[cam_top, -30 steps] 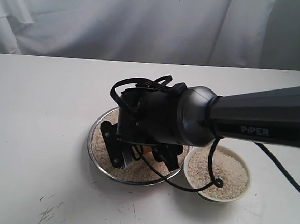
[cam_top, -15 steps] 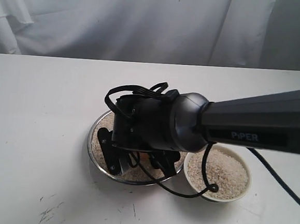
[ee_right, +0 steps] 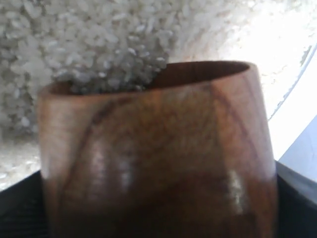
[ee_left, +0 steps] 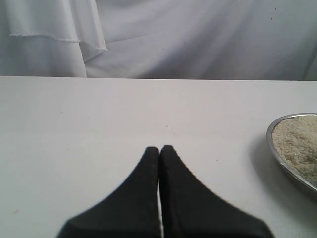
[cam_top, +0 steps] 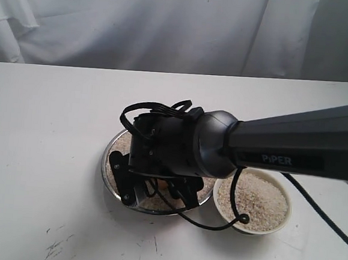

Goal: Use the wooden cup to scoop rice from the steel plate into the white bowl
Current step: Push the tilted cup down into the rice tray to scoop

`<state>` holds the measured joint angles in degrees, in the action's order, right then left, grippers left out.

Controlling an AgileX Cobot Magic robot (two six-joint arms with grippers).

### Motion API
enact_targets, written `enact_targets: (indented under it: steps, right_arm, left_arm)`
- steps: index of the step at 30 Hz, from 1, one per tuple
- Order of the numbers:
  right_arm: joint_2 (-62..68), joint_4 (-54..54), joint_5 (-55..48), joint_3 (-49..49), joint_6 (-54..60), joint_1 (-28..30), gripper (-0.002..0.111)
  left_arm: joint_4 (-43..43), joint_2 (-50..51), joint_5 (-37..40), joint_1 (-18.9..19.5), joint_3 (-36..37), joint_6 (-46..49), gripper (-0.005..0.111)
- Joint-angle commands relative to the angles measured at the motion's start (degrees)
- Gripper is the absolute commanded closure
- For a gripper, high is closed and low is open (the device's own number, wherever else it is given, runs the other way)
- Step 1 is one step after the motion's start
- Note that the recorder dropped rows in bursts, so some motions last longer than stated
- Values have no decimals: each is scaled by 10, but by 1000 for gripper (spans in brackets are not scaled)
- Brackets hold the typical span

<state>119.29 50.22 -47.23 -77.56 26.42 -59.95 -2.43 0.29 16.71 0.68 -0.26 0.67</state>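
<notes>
Black right arm (cam_top: 293,145) in from the right edge of the exterior view, forearm lettered PIPER, passing above the small round cream white bowl (cam_top: 280,218). Wrist bent steeply down over the wide, shallow, shiny steel plate (cam_top: 104,164). Right tool (cam_top: 157,190) low inside the plate, clamped on the glossy reddish-brown wooden cup (ee_right: 153,148). Dark tool parts visible either side of the cup body in the right wrist view. Cup tipped, mouth pushed into the loose off-white rice (ee_right: 74,39), grains lying across part of the rim and into the dark inside. Cup mostly hidden behind the wrist in the exterior view.

Plate on the white counter (cam_top: 41,125), just beside the bowl. Cannot tell whether the rims touch. Bowl heaped with the same grains. Thin black cable (cam_top: 234,213) looping off the wrist, hanging over the bowl.

Left tool (ee_left: 159,151) closed, black fingertips pressed together, well above the counter. Plate edge in its view, well apart from the tips. White draped cloth (cam_top: 170,27) behind the counter.
</notes>
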Motion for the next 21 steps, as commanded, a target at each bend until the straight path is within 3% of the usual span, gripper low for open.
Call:
enact_targets:
  steps: [1,21]
  right_arm:
    - [8,-2,6,-4,-5,-4,108]
    - [20,-33,83,-23,-54,11,108]
  left_arm:
    - [0,-3,-4,-1,3,-2,107]
    - [0,-3,-4,-1,3,-2,107]
